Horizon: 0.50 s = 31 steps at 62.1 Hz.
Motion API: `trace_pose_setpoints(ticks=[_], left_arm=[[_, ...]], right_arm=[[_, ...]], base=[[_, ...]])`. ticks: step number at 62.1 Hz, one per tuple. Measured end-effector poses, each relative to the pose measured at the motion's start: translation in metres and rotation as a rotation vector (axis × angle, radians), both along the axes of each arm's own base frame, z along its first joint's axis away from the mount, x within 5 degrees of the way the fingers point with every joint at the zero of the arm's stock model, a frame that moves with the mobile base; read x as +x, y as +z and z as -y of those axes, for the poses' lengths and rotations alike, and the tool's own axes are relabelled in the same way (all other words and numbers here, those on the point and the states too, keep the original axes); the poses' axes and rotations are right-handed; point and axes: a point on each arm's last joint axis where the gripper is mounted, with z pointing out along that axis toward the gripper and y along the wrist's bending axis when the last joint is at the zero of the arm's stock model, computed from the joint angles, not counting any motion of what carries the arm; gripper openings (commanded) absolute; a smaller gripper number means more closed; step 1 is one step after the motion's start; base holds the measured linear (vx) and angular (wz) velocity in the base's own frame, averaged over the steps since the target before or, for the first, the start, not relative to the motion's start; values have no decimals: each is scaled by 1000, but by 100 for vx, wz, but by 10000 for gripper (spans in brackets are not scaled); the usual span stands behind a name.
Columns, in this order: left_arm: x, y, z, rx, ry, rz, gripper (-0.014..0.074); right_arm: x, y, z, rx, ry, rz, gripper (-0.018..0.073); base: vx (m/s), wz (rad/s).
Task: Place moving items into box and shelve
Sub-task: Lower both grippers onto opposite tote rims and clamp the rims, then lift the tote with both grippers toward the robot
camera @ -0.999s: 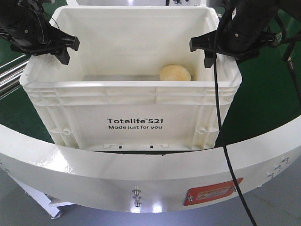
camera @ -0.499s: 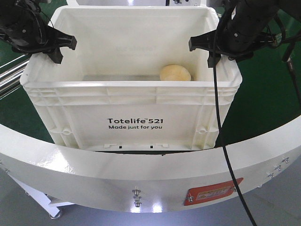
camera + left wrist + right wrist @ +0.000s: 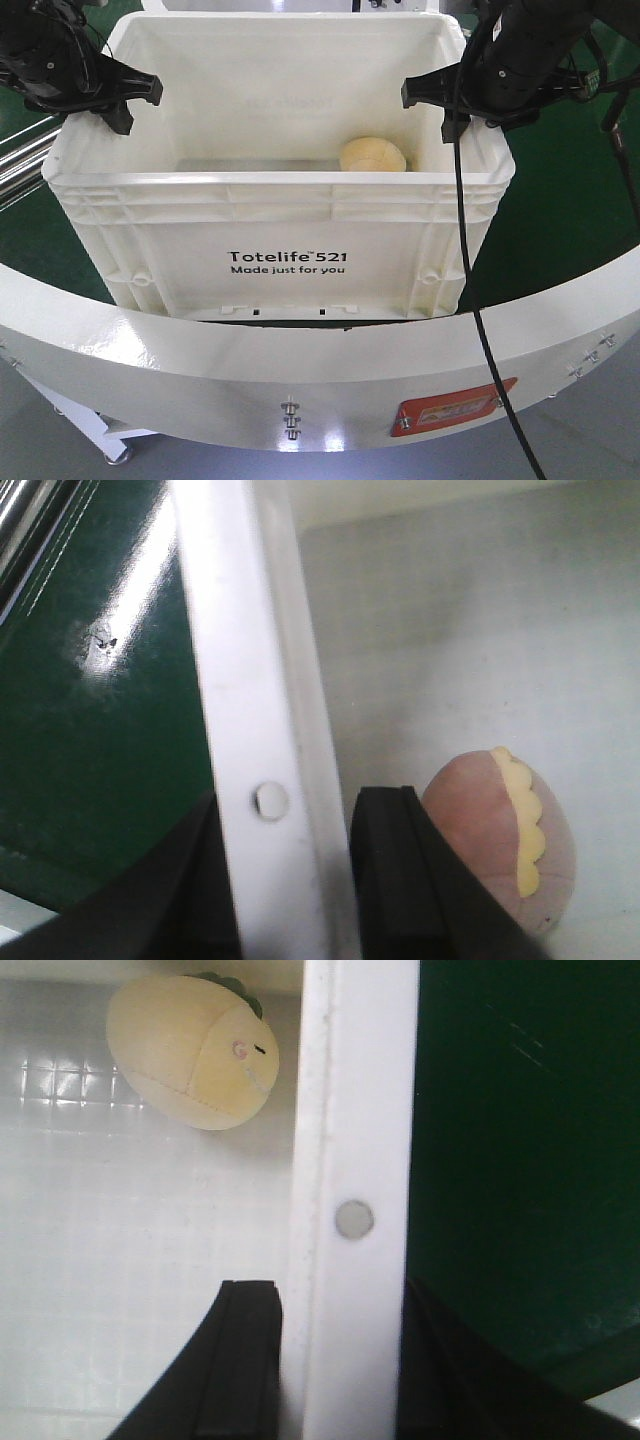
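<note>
— Jaws first: how do they stand?
— Left jaws straddle the left rim of the box point(image 3: 290, 215) and right jaws straddle its right rim. In both wrist views they look pressed onto the flange, pinching it.
— Where does the box lie?
— Squarely between the arms, long axis running left to right, each arm at its own short end. I'd judge a lift comes next, so both ends must rise level.
— Count?
— One box with two toys inside: a yellow plush toy point(image 3: 372, 156) by the right wall and a pinkish plush toy point(image 3: 490, 850) by the left.

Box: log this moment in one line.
left hand astride box rim | right hand astride rim | yellow toy, pink toy inside
</note>
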Motion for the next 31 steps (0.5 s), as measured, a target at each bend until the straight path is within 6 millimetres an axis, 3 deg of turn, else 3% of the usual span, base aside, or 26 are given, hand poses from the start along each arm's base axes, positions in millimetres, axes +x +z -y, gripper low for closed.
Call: trace_pose_setpoints(ticks=[7,12,21,31], left_arm=[[-4,11,1,-29,12,25,87],[-11,31,3,-47,5,70,87],[-33,75,6,-46,-4,180,87],[-59,100,6,-24,53,241,87]], right_arm=[[-8,11,3,7,-1,25,86],[-16,25,7,11,-5,61,59],[-37,53,9,7,-11,137,-13],[-69,79,-3,-34,-31,219,-12]], base=[[0,0],[0,0],[0,0],[0,0]])
